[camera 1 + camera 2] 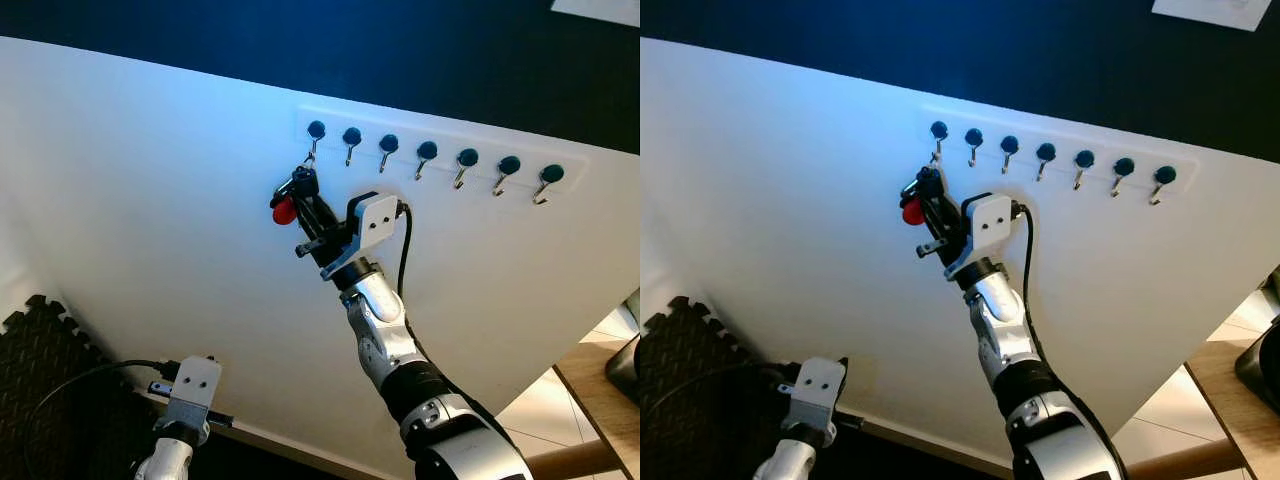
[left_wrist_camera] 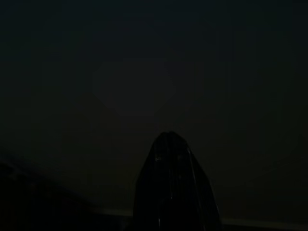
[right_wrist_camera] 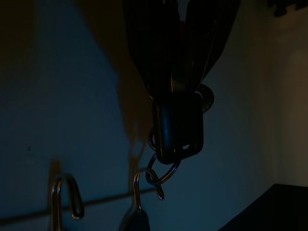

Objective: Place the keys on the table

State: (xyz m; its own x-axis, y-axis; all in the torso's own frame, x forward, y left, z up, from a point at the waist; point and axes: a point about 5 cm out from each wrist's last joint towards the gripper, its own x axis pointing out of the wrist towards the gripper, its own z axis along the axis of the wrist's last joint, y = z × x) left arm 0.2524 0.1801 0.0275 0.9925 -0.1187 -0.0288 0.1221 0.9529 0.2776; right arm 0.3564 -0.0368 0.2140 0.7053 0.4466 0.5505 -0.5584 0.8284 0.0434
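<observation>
a: keys (image 1: 292, 196) first, seen from the left eye. where do they sit against the hook rail (image 1: 440, 150)?

b: at the rail's leftmost hook (image 1: 314, 140), just below it. a red tag (image 1: 284, 211) hangs in the bunch. the right gripper (image 1: 303, 195) is raised against the white wall (image 1: 150, 200) and its black fingers are pinched tight around the bunch.

a: and the other arm?

b: the left gripper (image 1: 190, 405) is well below the rail, low by the dark foam mat (image 1: 40, 370). whether its fingers are apart or together, i cannot tell.

a: right eye?

b: same scene. a wooden table (image 1: 1230, 390) edge shows far down and off to the right of the rail.

a: left wrist?

b: very dark. a black finger shape rises against the gloom, nothing more to make out.

a: right wrist?

b: dim, but close. the fingers are clamped on a dark key fob (image 3: 177, 126). a metal ring (image 3: 162, 168) below the fob is threaded through the tip of the hook, so the keys are on the hook. a second hook (image 3: 65, 195) hangs just beside it on the rail.
</observation>
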